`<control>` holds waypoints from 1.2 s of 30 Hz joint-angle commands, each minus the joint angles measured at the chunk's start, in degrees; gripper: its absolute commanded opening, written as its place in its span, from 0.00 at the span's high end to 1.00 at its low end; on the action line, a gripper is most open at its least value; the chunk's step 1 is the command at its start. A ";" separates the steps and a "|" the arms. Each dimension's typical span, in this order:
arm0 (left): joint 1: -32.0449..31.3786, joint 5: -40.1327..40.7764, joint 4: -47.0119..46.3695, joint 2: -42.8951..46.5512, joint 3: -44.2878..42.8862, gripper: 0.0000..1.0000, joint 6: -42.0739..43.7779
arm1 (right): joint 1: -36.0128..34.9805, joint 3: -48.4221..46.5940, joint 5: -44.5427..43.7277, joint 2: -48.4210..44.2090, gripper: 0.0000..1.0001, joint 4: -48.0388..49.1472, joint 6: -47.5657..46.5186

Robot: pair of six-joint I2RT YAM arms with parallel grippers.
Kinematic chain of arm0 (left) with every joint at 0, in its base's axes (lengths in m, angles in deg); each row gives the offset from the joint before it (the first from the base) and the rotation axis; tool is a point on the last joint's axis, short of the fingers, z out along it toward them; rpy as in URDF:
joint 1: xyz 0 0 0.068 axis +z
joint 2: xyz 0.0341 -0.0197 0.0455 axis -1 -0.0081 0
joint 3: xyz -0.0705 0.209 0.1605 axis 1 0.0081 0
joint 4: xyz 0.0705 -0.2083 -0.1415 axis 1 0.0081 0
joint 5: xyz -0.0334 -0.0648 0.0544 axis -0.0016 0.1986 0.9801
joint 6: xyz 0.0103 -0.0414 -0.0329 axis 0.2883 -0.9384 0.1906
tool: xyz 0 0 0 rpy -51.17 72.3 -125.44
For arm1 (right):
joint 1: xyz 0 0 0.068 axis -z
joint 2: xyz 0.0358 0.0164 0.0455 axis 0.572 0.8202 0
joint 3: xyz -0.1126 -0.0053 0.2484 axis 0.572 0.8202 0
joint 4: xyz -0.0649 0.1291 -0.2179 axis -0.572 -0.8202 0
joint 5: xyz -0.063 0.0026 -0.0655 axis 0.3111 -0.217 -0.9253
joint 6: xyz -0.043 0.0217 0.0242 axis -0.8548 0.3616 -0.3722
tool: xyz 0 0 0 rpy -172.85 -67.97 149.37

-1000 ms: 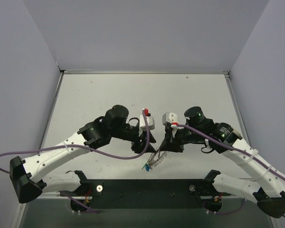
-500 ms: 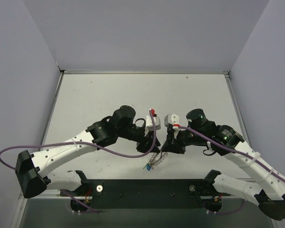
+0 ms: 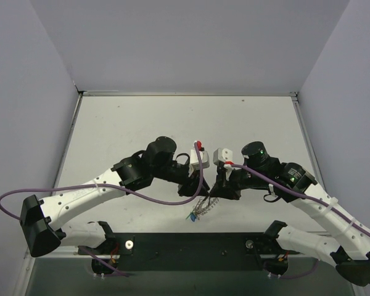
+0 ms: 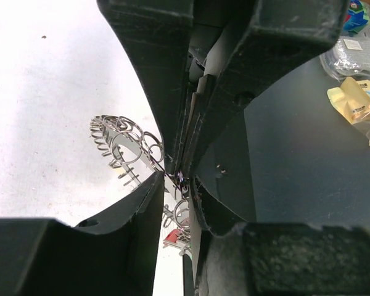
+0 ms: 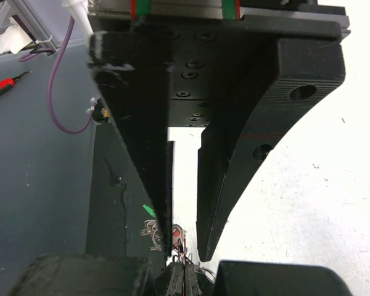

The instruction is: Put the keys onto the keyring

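Both arms lean inward over the table [image 3: 129,123] and meet tip to tip near its front, the left gripper [image 4: 180,176] pinched almost shut on the keyring [image 4: 126,139], the right gripper [image 5: 184,245] fully shut beside it, its hold impossible to tell, the keys [image 3: 189,216] bunched at the ring's near end.

The large, flat, silvery metal keyring [image 3: 203,205], its rim a run of wavy wire coils, hangs slantwise just beyond the middle of the long black base plate [image 3: 191,243]. Its far end points right and its near end left. The tiny keys [image 3: 190,216] cluster at the near end, closest to the plate. A green plastic head [image 5: 148,210] and a blue one [image 3: 192,219] stick out, and a red head [image 4: 172,237] shows among the coils. The keyring is lifted off the table.
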 commanded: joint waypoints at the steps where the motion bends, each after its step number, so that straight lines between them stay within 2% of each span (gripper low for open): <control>1: -0.27 0.58 -1.51 0.30 -2.83 0.68 0.49 | -0.43 0.13 0.97 -1.22 1.00 1.24 0.19; 8: -1.23 1.89 -0.02 -0.76 -3.35 0.79 2.07 | -0.51 0.13 1.14 -1.49 1.00 1.24 0.19; 12: -1.59 2.34 0.86 -1.29 -3.79 1.00 2.60 | -0.51 0.04 1.06 -1.40 1.00 1.32 0.19; 17: -2.02 3.12 -1.77 0.02 -1.87 1.00 1.90 | -0.43 -0.31 0.09 -1.49 0.99 1.94 0.71; 18: -1.94 3.91 -3.43 0.46 -1.34 1.00 1.64 | -0.43 -0.22 -0.95 -2.01 0.91 2.37 0.97; 20: -2.03 5.49 -6.33 1.95 0.68 1.00 1.11 | -0.43 0.48 -1.93 -2.98 0.83 4.04 1.59; 21: -1.94 5.93 -7.39 2.57 1.47 1.00 1.11 | -0.43 0.83 -3.06 -4.20 0.75 4.92 1.94; 23: -1.94 7.95 -10.72 4.15 3.75 1.00 -0.91 | -0.43 2.15 -3.77 -5.70 0.68 7.38 2.29; 24: -2.03 8.57 -11.87 4.77 4.55 1.00 -1.09 | -0.51 2.59 -4.47 -7.27 0.61 8.35 3.25; 27: -2.03 11.12 -18.54 7.23 8.49 1.00 -1.79 | -0.43 4.78 -6.94 -10.61 0.48 12.21 4.84; 33: -2.03 14.64 -35.33 12.15 17.20 1.00 -4.08 | -0.43 6.98 -8.96 -13.96 0.32 16.79 6.42; 36: -1.94 15.25 -42.98 13.74 20.98 1.00 -4.43 | -0.34 6.90 -8.26 -13.71 0.31 17.32 6.86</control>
